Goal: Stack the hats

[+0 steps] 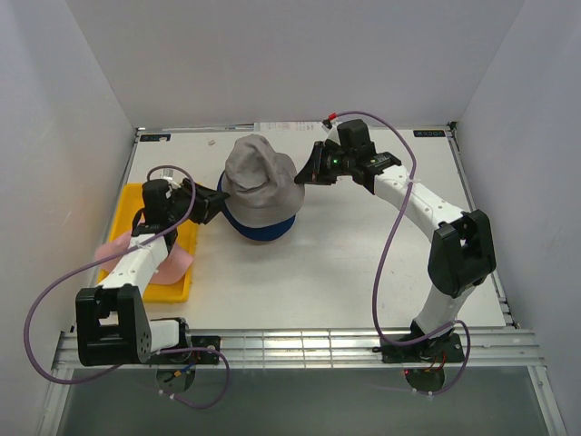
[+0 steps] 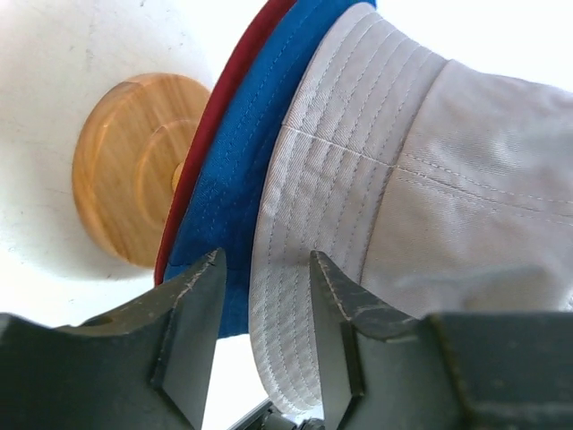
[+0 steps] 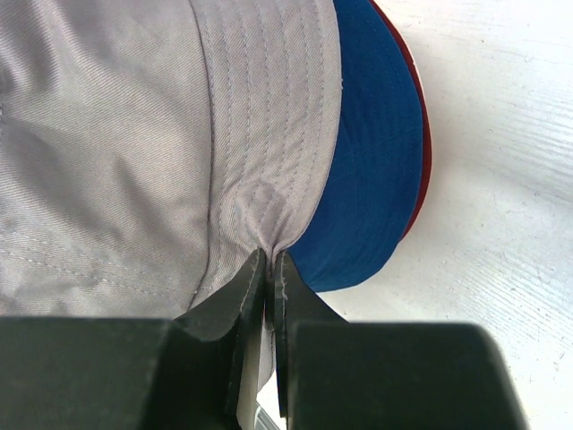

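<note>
The grey hat (image 1: 261,174) sits on top of the navy blue hat (image 1: 263,226) and the dark red hat (image 1: 257,239), stacked on the wooden stand (image 2: 134,166). My right gripper (image 1: 305,174) is shut on the grey hat's brim (image 3: 269,161) at its right side. My left gripper (image 1: 216,202) is open, its fingers either side of the grey brim (image 2: 286,269) at the left. The blue hat (image 2: 228,170) and red hat (image 2: 210,116) edges show below it. The pink hat (image 1: 118,245) lies in the yellow tray, partly under my left arm.
The yellow tray (image 1: 172,289) lies at the left of the table, under my left arm. White walls enclose the table on three sides. The stack stands near the table's middle back.
</note>
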You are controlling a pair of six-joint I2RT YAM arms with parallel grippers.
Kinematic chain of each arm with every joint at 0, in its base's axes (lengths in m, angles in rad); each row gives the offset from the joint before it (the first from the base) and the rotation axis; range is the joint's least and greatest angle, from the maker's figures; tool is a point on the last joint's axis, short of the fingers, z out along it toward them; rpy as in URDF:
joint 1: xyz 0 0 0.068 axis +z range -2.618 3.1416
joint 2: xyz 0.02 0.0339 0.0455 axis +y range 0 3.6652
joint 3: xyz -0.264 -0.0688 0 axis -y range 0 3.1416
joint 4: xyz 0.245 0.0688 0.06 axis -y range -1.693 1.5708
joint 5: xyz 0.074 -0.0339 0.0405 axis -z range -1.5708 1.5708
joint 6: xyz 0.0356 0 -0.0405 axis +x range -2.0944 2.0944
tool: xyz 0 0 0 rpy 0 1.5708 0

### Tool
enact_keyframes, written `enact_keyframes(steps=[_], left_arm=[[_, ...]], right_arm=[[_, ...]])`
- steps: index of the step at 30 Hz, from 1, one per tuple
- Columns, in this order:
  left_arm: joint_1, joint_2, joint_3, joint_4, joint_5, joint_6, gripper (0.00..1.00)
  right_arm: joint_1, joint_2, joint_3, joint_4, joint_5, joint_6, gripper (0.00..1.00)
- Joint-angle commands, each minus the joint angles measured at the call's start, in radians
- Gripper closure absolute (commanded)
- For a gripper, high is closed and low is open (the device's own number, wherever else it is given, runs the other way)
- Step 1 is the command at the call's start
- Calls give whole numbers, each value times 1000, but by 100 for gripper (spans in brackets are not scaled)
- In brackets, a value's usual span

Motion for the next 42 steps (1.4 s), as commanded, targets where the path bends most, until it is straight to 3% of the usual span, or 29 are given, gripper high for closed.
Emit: enact_keyframes(steps=[1,19,25,37,42], left_arm=[[7,-56,-24,109,13,-43,49],[11,-42,-64,183,32,-70,71],[11,-39,-87,215,41,-72,54],[11,-22,-133,324,53,-121,55],[10,-16,-150,356,62,-142,62]], right_arm=[[-6,-43,-18,-3,-2,-23,92],[-9,-40,-29,-4,8,-24,92],[-9,-34,-27,-3,3,-23,92],[-7,-34,-30,-6,3,-23,92],[-9,-32,-30,-6,3,-23,92]])
